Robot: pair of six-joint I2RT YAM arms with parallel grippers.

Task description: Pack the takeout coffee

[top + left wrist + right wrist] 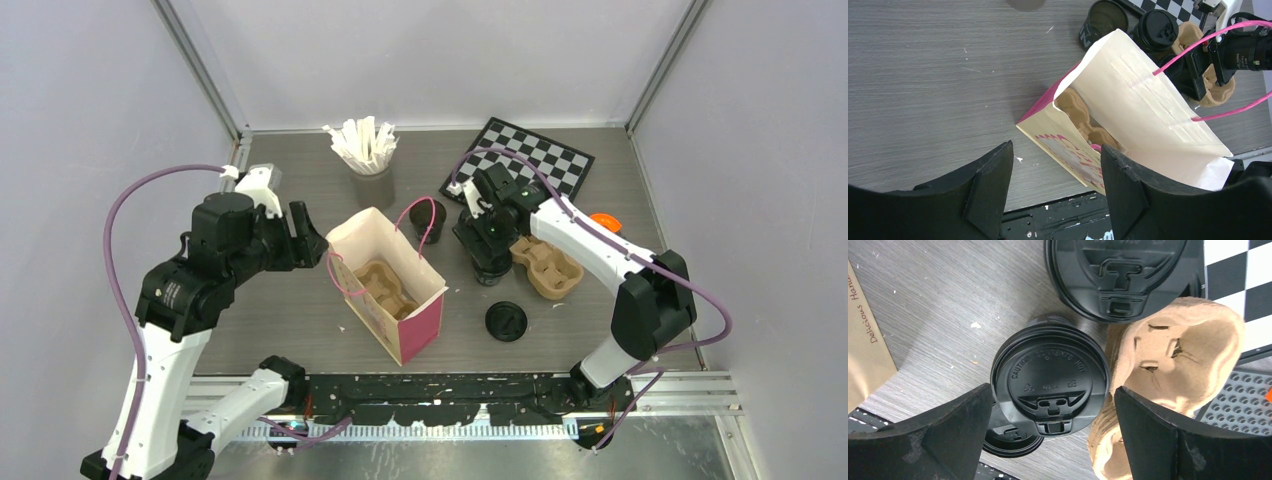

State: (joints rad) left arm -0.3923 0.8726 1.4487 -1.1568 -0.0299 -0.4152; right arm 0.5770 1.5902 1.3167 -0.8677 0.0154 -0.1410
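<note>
A small black cup with a black lid [1050,382] stands on the table between the spread fingers of my right gripper [1053,407], which is open and hovers over it. A second lidded black cup [1120,275] stands just beyond; it also shows in the left wrist view [1158,29]. A lidless black cup [428,218] stands near the bag's handle. A loose black lid [506,321] lies nearer the front. My left gripper [1055,185] is open and empty at the left side of the pink and cream paper bag [385,290].
The bag stands open with a brown pulp carrier [1083,120] inside. A second pulp carrier [548,265] lies right of my right gripper [487,258]. A grey cup of white stirrers [368,160] and a checkerboard [525,158] are at the back.
</note>
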